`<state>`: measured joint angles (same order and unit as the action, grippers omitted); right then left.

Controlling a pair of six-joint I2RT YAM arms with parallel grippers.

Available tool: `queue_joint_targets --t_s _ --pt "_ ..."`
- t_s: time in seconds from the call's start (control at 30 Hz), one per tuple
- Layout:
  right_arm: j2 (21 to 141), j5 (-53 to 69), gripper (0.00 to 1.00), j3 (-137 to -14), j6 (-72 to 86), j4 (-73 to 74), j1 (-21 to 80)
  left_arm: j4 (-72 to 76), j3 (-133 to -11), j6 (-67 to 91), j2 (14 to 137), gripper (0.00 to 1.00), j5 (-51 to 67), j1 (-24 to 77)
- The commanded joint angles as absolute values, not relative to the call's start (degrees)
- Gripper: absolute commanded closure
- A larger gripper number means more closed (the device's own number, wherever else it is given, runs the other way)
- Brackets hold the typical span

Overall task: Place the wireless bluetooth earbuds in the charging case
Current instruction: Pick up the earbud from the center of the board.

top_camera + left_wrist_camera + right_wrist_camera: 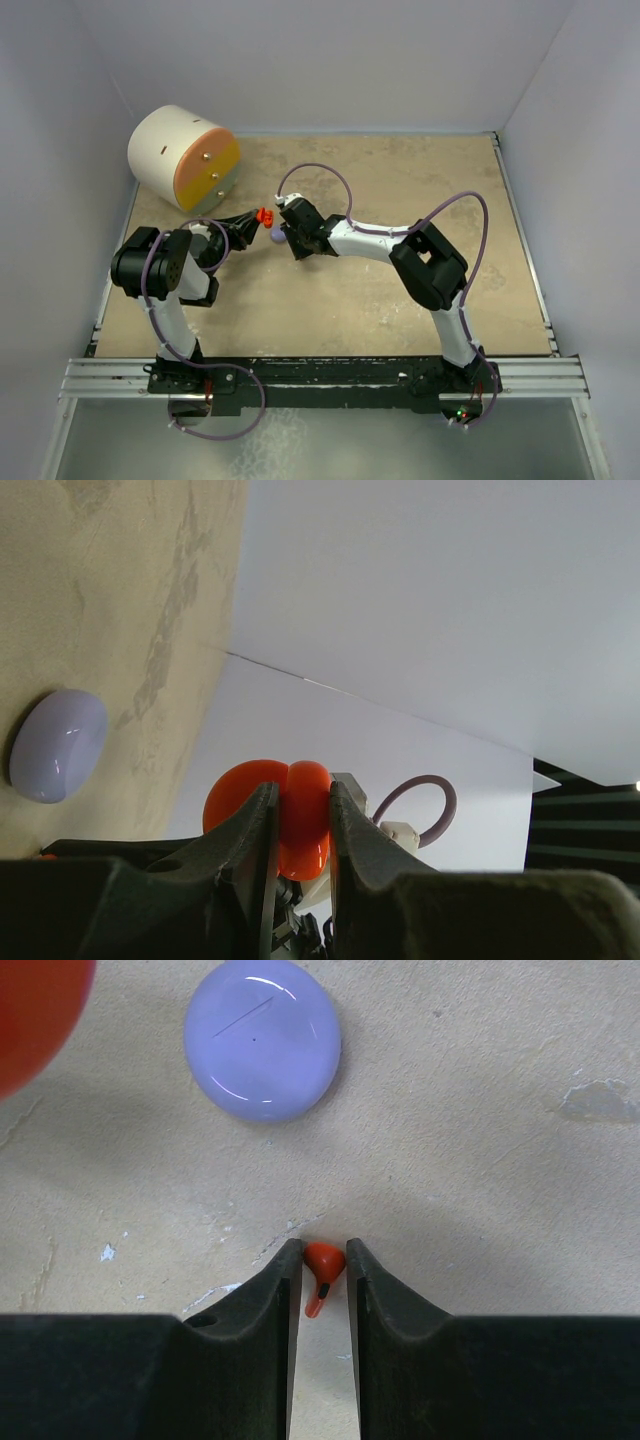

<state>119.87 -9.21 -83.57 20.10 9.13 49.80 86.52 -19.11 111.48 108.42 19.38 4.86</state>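
Observation:
My left gripper (256,217) (301,798) is shut on a red-orange round charging case (265,214) (232,792), held off the table; two rounded lobes of it show between the fingers. My right gripper (286,239) (324,1252) is closing on a tiny red earbud (323,1262), its stem pointing back between the fingers, low over the table. A lavender round case (277,236) (58,745) (262,1040) lies closed on the table just ahead of the right fingers. The red-orange case also shows in the top left corner of the right wrist view (35,1005). The other earbuds are out of view.
A large cream cylinder (183,158) with an orange, yellow and green face lies at the back left. White walls close in the beige table (400,300) on three sides. The two grippers are close together, left of the table's middle.

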Motion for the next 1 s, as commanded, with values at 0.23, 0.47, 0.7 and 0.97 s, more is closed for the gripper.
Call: queue_joint_targets --t_s 0.23,0.47,0.7,0.97 --pt "120.89 -9.32 0.82 -83.16 20.39 10.16 49.66 98.7 -18.9 111.72 107.32 1.0 20.08 4.13" --pt "119.98 -9.21 0.87 -81.85 19.43 8.06 49.64 98.64 -19.06 111.68 107.6 1.0 20.04 4.13" --pt "118.26 -10.91 0.93 -82.52 17.9 7.59 49.57 97.99 -18.49 111.82 105.29 1.0 19.43 4.13" --pt "113.94 -12.59 0.98 -80.34 17.45 3.45 48.13 94.06 -18.36 110.33 101.1 1.0 20.07 4.14"
